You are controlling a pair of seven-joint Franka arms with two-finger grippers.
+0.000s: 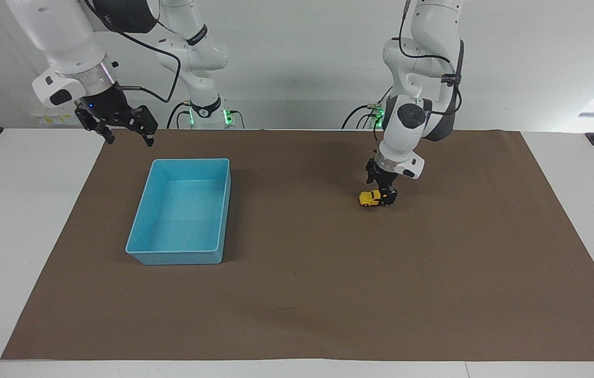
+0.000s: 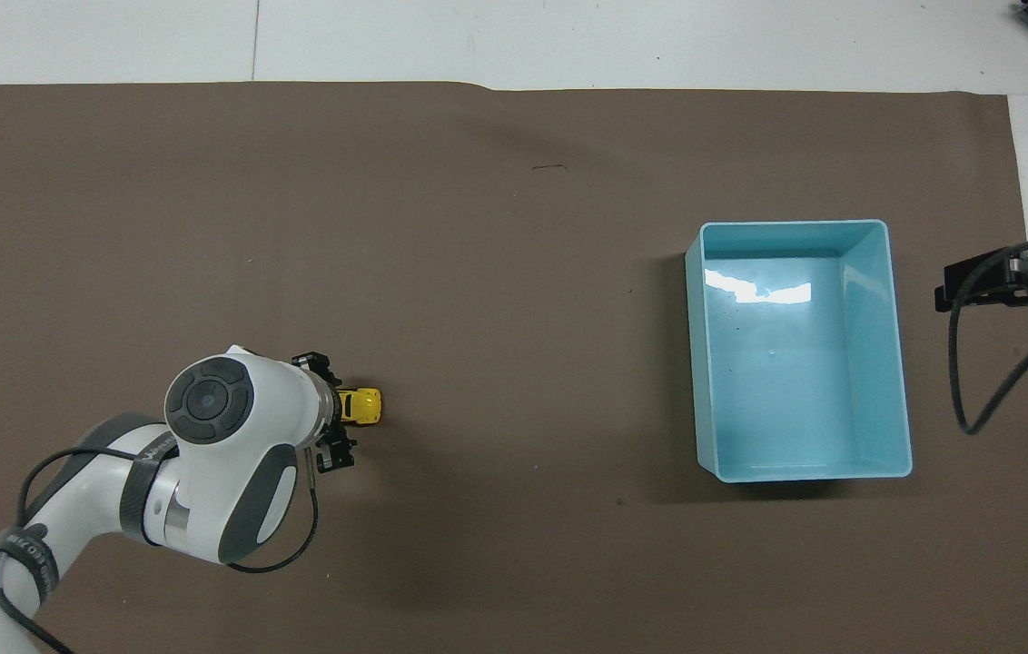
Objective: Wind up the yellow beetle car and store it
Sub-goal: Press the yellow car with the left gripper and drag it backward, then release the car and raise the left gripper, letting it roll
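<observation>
Yellow beetle car (image 1: 371, 198) on brown mat (image 1: 297, 294), right of centre in facing view, wheels down. Left gripper (image 1: 387, 198) down at car's rear end, fingers either side of body — grip or gap cannot tell. Right gripper (image 1: 126, 135) waits raised, upper left of facing view, jaws spread wide, holding nothing. Blue bin (image 1: 142, 220) left of centre, well apart from car.
</observation>
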